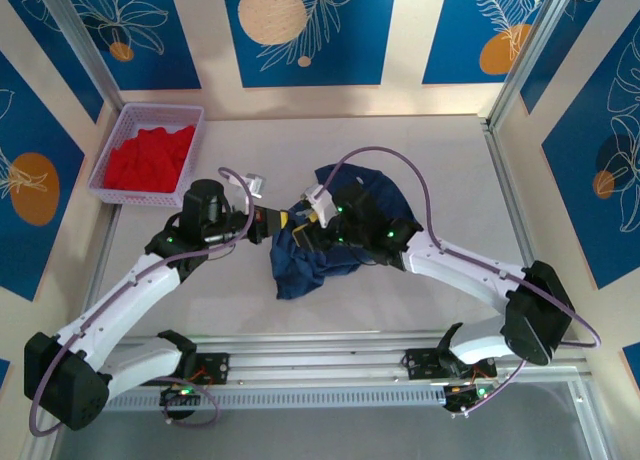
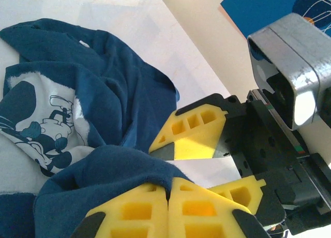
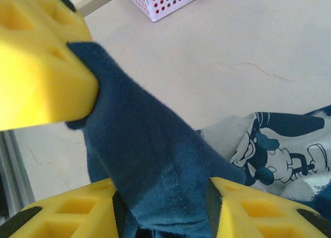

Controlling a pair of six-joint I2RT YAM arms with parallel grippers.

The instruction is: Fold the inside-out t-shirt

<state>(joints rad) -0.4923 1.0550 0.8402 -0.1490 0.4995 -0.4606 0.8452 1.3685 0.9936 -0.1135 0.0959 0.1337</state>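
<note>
The inside-out t-shirt, navy blue with a pale cartoon print, lies crumpled at the middle of the table. My left gripper is shut on a raised fold of the navy cloth; its yellow finger pinches the top of that fold in the right wrist view. My right gripper faces it just below, fingers apart, with the hanging navy cloth lying between them. The right gripper's yellow fingers stand close to the right of the left one's tips. Both grippers meet at the shirt's left edge.
A white perforated basket with bright red garments stands at the back left; its corner is near in the right wrist view. Bare table lies behind and right of the shirt. A metal rail runs along the near edge.
</note>
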